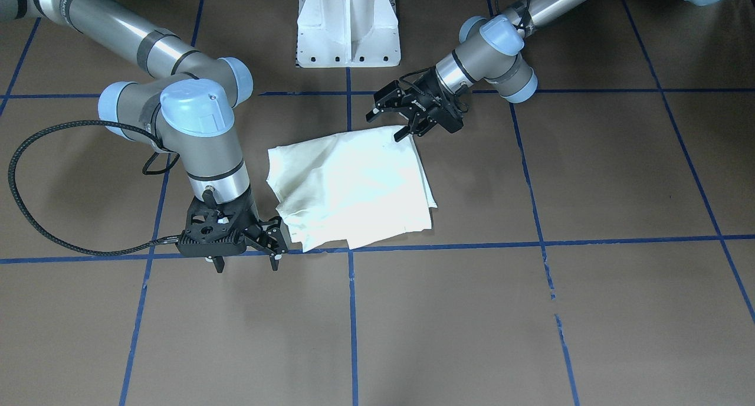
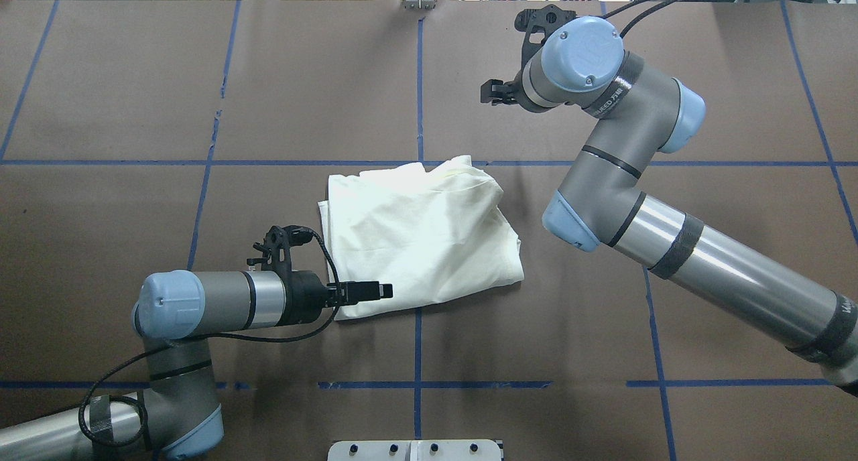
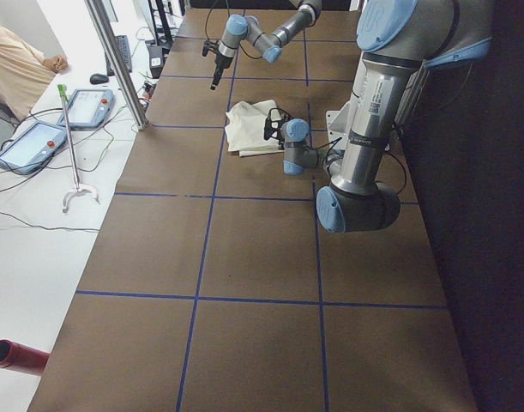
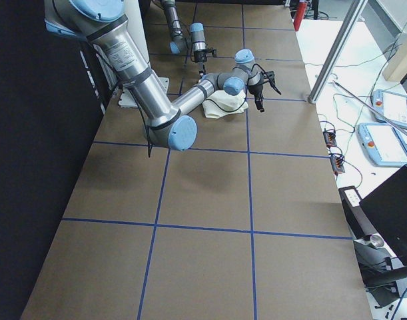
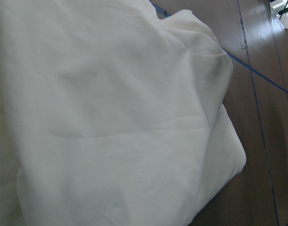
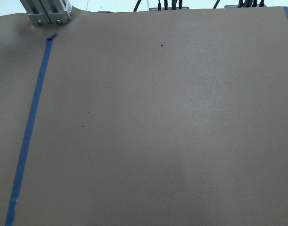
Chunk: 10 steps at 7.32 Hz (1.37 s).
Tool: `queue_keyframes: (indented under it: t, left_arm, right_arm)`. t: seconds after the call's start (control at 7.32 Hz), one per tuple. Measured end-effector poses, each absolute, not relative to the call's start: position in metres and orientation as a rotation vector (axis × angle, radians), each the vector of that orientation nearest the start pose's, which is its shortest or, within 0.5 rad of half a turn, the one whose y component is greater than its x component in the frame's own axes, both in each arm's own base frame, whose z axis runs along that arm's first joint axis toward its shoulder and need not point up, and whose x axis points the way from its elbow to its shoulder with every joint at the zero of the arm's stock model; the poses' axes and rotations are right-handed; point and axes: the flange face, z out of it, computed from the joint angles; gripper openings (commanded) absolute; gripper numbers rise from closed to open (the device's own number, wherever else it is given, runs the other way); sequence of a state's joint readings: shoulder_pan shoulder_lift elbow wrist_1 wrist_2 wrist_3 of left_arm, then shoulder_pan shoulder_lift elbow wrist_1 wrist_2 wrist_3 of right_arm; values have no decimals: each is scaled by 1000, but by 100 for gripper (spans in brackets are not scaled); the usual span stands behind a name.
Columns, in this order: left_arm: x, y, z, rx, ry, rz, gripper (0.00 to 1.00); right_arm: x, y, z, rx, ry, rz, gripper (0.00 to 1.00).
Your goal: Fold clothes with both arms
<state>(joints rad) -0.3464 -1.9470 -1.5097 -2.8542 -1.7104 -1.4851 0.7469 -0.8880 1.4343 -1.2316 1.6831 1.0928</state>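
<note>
Left arm and right arm are grey metal tubes with pale-blue joint caps and black bands, a braided black cable looping off the right.

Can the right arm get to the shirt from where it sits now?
Probably yes. The right gripper hangs open over bare table beyond a far corner of the shirt, with nothing between them. The left gripper is at the opposite near corner, clear of that path.

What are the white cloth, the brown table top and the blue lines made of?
Cloth: soft matte fabric, probably cotton; it creases and folds. Table top: matte brown paper, apparently, wavy at its far edge. Lines: likely blue tape, torn in places.
</note>
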Motion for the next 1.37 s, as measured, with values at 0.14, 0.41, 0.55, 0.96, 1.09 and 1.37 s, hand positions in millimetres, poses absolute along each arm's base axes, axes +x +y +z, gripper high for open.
queue_keyframes:
  t: [0.14, 0.41, 0.55, 0.96, 1.09, 1.37]
  left_arm:
    - [547, -324, 334, 236, 1582, -90, 99]
    - [533, -323, 306, 246, 1628, -76, 99]
    - [519, -326, 284, 249, 1640, -69, 99]
    - [455, -364, 222, 260, 1473, -79, 99]
    - [425, -379, 205, 300, 1378, -48, 99]
    - [359, -419, 195, 402, 1180, 30, 99]
  right_arm:
    - [-462, -595, 274, 423, -786, 202, 100]
    - [-457, -598, 273, 415, -794, 200, 100]
    - [-447, -602, 270, 394, -814, 196, 100]
    - [-362, -621, 274, 319, -887, 156, 100]
    - [-316, -625, 285, 303, -880, 111, 100]
    - [-220, -624, 304, 282, -804, 1, 100]
